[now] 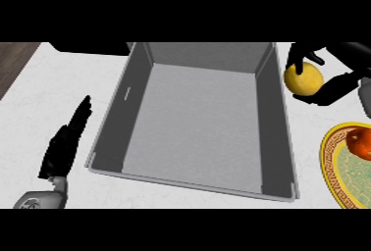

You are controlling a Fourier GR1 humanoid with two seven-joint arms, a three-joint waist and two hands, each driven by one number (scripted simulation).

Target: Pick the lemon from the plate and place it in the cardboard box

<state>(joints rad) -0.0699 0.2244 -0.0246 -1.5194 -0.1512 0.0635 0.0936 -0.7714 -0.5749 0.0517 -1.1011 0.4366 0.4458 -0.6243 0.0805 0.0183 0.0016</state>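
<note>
A yellow lemon hangs just right of the far right corner of the box, with my right hand curled round it from above and from the right. The grey open-topped box fills the middle of the view and has nothing inside. My left hand is held open and edge-on above the counter left of the box, fingers pointing away from me. The yellow-rimmed, green-patterned plate sits at the right edge, partly cut off.
A red-orange fruit lies on the plate's upper part. The white marble counter ends at a dark wood strip at the far left. A dark object stands behind the box's far left corner.
</note>
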